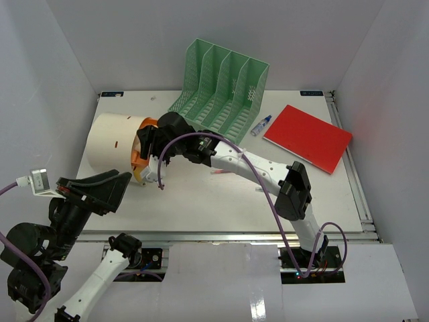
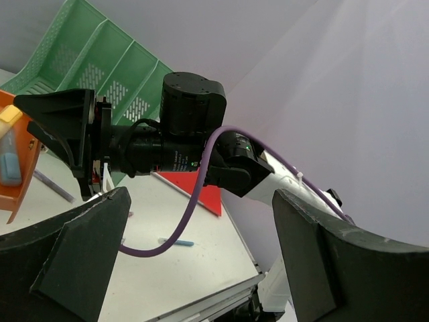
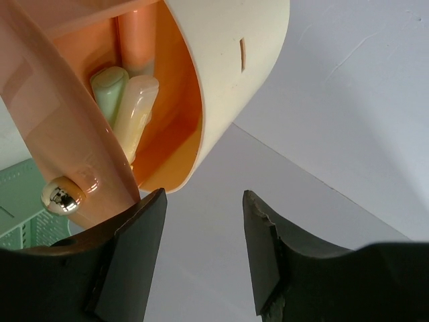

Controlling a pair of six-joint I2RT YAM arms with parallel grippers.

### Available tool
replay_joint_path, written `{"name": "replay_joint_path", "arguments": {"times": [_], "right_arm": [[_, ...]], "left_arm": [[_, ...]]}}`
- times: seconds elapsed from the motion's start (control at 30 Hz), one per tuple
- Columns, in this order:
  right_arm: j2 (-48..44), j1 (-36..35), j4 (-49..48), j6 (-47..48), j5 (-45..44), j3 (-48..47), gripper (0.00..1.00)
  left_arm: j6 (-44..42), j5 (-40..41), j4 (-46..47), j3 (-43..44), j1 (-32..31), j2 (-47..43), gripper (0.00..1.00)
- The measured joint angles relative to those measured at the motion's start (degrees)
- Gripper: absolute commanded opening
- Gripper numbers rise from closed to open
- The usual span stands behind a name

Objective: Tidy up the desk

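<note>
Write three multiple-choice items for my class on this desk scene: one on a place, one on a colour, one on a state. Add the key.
1. Where on the desk does the red folder lie?
A. far right
B. near left
C. inside the organizer

2. What colour is the file organizer?
A. blue
B. green
C. yellow

3. How is the left end effector set?
A. shut on a pen
B. open, gripping nothing
C. shut on a cable

Key:
1 A, it lies flat by the desk's right edge, toward the back.
2 B, its slotted walls are pale green.
3 B, its fingers stand wide apart and grip nothing.
</note>
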State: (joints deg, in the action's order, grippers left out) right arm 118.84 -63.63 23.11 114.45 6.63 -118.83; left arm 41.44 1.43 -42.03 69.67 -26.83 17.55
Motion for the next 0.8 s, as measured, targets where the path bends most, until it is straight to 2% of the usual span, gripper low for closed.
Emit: {"name": "replay_joint_path", "arguments": {"times": [0.13,0.23,0.3,0.4,0.5,0.6,0.7,0.8], "right_arm": [[-3.0,0.4,2.7,-3.6,1.1,0.1,0.5],[-8.3,1.3,6.3,-9.9,3.1,1.3,0.45],[-13.2,3.0,8.2,-14.8,5.0,3.0,0.37],[-20.8,7.6,9.9,-24.3,8.8,7.3,0.26],[-27.7,14.5,9.2,-38.2,14.6,15.1,0.2],[-35.0,22.8,3.8,-53.3,20.9,28.6,0.14],[-41.8,29.7,-2.3,-67.0,25.1,44.0,0.12],[-46.7,34.3,-7.5,-77.5,28.5,54.8,0.11]], "left_arm": [[-1.2,-2.7,0.2,-0.1,0.0,2.8,0.92],[-2.4,-4.8,0.8,-1.3,0.0,6.6,0.88],[-2.7,-6.4,1.6,-2.9,0.0,9.3,0.85],[-4.0,-8.5,3.2,-4.8,-0.1,12.6,0.74],[-5.6,-10.6,3.9,-5.8,-0.1,17.2,0.58],[-7.8,-12.5,5.1,-5.9,0.0,24.8,0.41],[-10.2,-13.1,5.3,-5.5,0.0,33.4,0.32],[-13.3,-11.9,4.6,-3.3,-0.2,43.2,0.27]]}}
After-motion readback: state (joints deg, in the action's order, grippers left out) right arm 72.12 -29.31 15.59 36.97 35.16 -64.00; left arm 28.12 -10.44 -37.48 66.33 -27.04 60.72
